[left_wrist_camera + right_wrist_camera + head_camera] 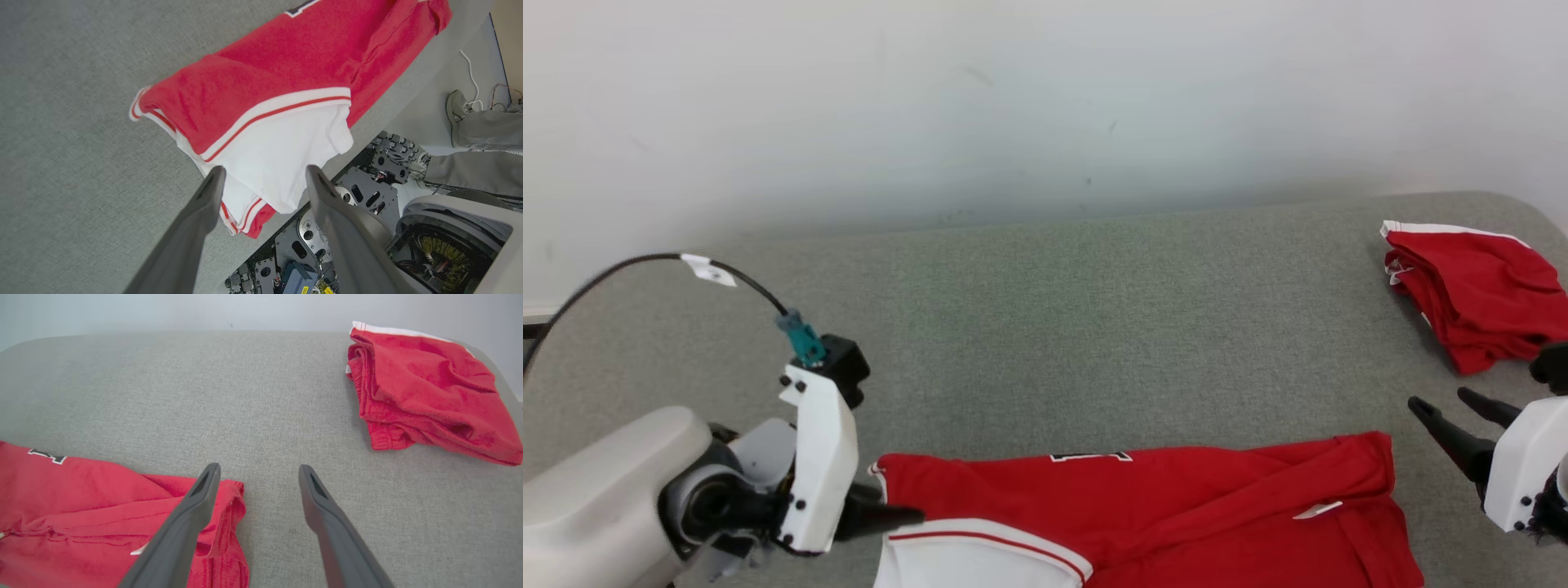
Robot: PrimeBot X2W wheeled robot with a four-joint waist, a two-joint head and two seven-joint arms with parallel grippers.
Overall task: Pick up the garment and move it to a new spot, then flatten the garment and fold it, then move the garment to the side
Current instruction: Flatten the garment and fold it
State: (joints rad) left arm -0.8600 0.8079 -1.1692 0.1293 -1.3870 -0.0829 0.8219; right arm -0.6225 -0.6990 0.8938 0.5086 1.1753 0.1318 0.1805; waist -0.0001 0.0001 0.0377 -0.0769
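grey padded tabletop (1094,327) under a pale wall. the red garment (1176,506) lies along the near edge at 6 o'clock, its long axis running 9 to 3. my left gripper (265,173) sits at its 9 o'clock end, fingers apart over the white panel, gripping nothing. my right gripper (1439,400), fingers apart too, sits just off its 3 o'clock end. each arm is nearest its own end.

Red garment (1176,506) with a white part and a thin red stripe, another red cloth (1474,298) with a white edge, grey surface (1094,327), dark grey left tool (265,171) and right tool (258,468), pale wall (1013,98)
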